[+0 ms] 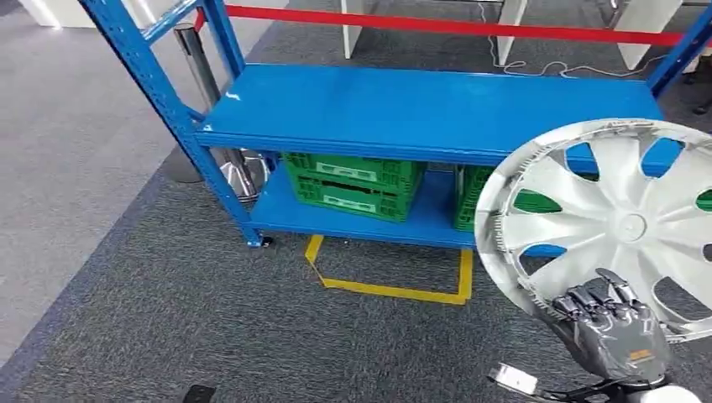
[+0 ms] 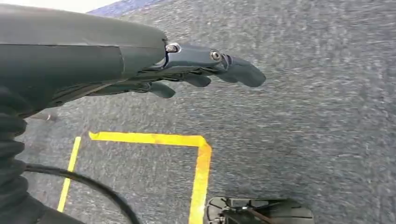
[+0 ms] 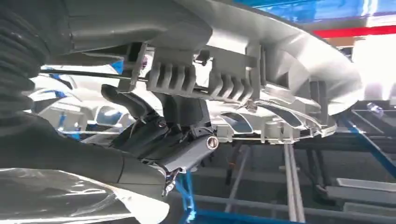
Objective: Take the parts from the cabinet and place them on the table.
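right hand at 5 o'clock gripping silver wheel cover by lower rim, blue shelf rack at 12, green crates on bottom shelf, yellow floor tape at 6

Silver plastic wheel cover, multi-spoke w/ cutouts, small round hub cap at centre. Held upright, face toward camera, lower rim gripped by right hand. In front of blue cabinet, off its shelves, above carpet.
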